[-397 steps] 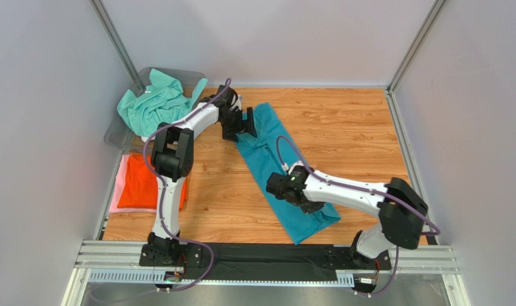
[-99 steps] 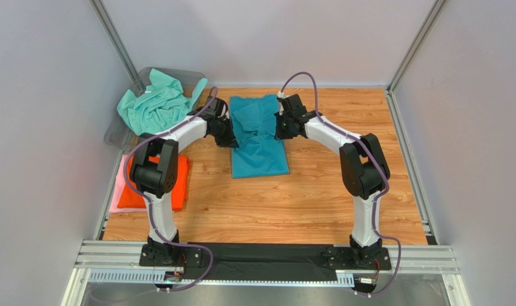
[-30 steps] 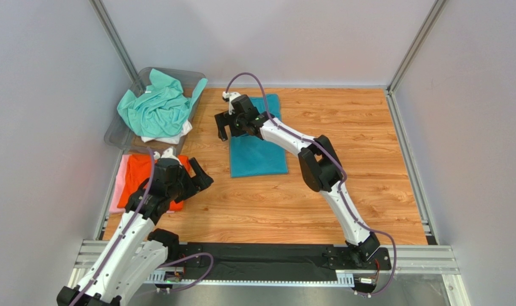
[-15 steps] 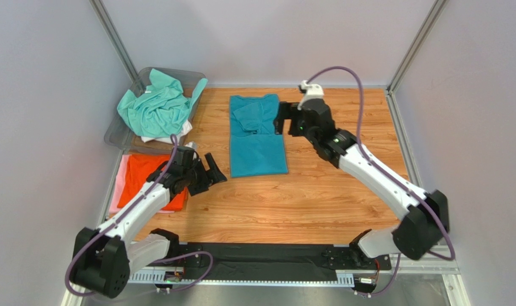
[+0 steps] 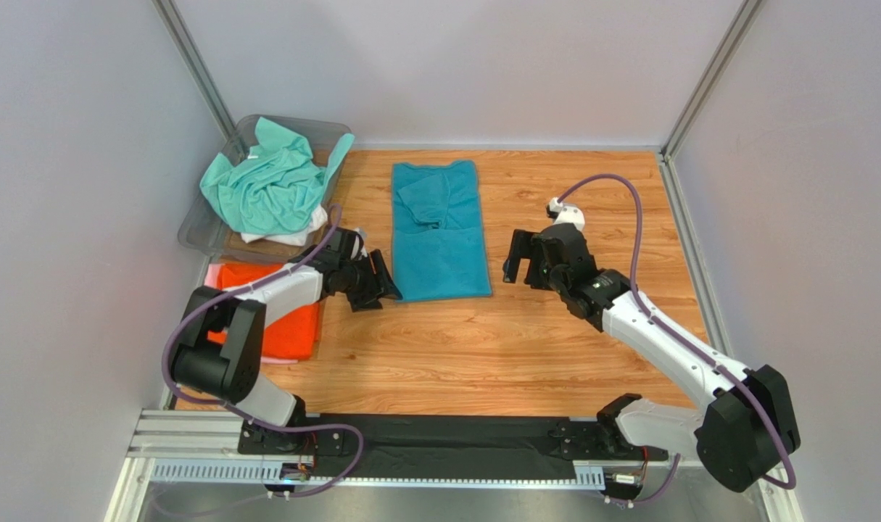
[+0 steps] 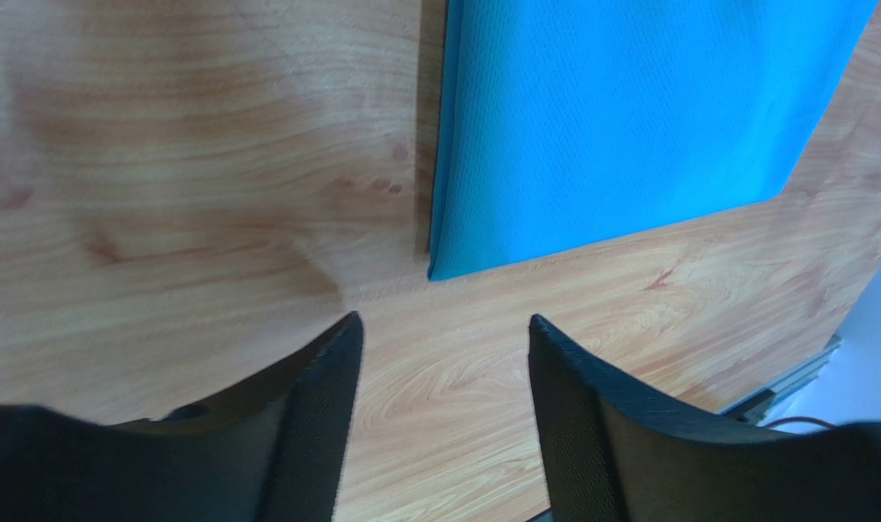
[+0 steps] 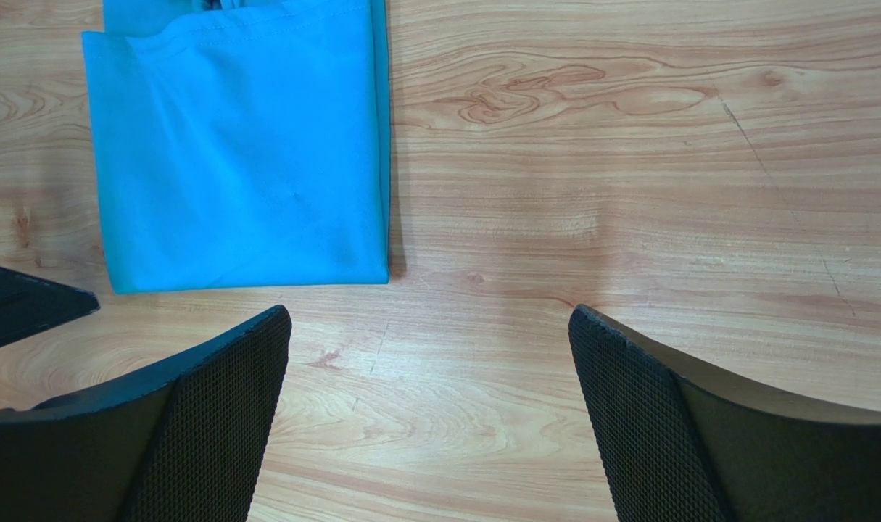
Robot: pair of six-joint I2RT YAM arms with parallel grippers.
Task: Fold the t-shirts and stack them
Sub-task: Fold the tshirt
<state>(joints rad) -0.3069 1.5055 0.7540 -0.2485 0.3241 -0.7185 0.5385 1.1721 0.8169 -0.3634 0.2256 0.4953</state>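
Both arms moved vs. half a sec ago: left end effector (image 5: 381,291) now just beside near-left corner of teal-blue t-shirt (image 5: 442,234); right end effector (image 5: 518,261) now near its right edge.
Teal-blue t-shirt folded flat, far-centre tabletop (image 5: 586,196). L jaws part-open, empty; R jaws wide, empty. Orange t-shirt (image 5: 297,326) at left edge; mint-green t-shirt (image 5: 265,185) in bin (image 5: 207,223), far-left corner.
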